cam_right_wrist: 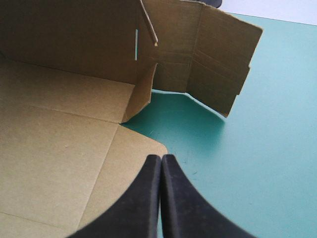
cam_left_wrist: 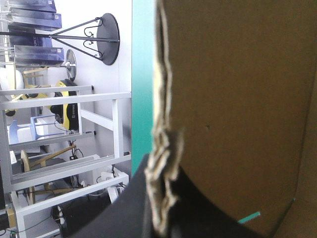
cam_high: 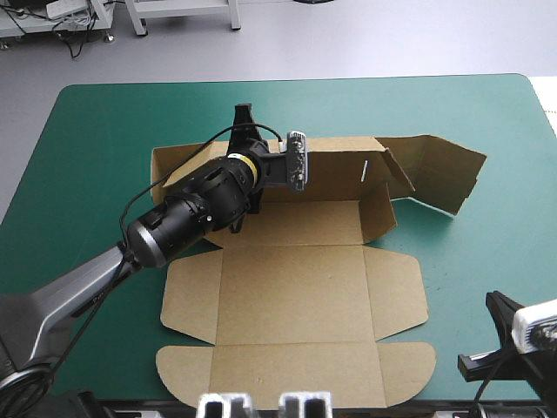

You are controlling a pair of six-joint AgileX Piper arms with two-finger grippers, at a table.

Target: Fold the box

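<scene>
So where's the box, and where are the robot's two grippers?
box [cam_high: 296, 287]: high view, flat middle panel.
left gripper [cam_high: 245, 126]: high view, fingers clamping the raised back wall.
right gripper [cam_right_wrist: 161, 158]: right wrist view, shut fingertips.

Bright, even light; the box [cam_right_wrist: 59, 148] throws soft shadows on the teal-green cover [cam_right_wrist: 267, 148].
</scene>
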